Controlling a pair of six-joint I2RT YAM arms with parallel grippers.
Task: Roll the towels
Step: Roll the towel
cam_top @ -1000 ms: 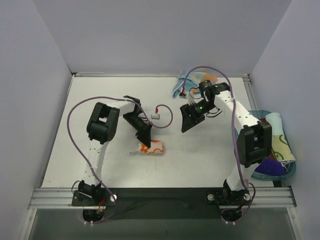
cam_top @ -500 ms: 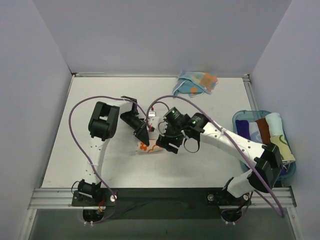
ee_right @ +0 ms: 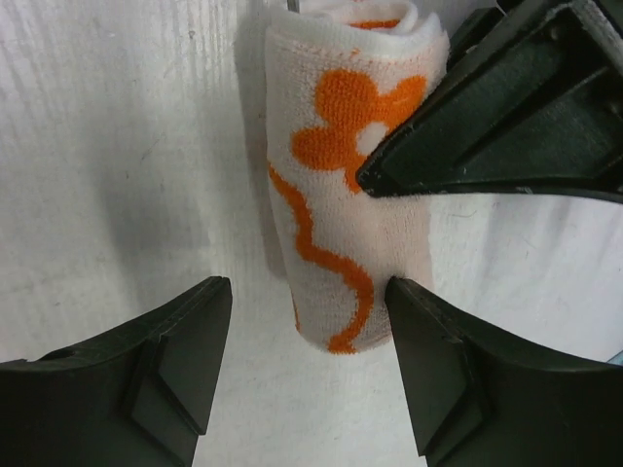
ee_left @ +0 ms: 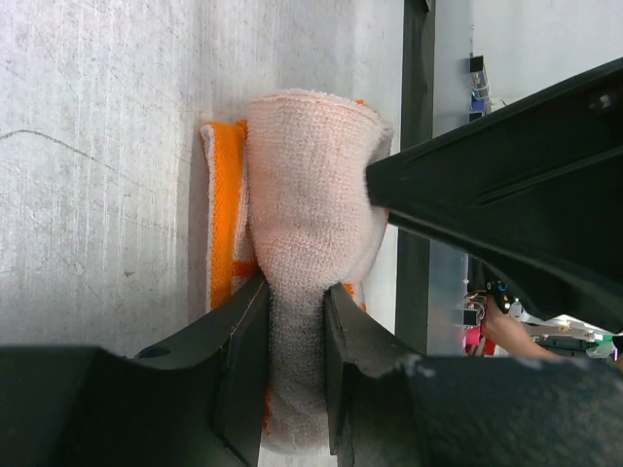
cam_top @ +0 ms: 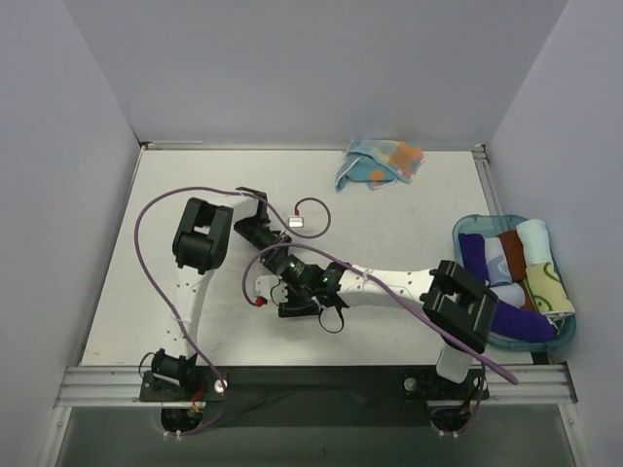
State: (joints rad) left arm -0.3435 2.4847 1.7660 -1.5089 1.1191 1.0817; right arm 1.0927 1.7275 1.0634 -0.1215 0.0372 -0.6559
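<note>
Although the white towel (ee_left: 310, 195) is largely hidden in the top view, it is shown rolled on the table (ee_left: 97, 146) in both wrist views. Its end is pinched by the part-closed left gripper (ee_left: 292, 331). The right gripper (ee_right: 307, 311) is held wide astride the roll, gripping nothing. The blue towel (cam_top: 380, 163) is seen crumpled at the table's far edge.
</note>
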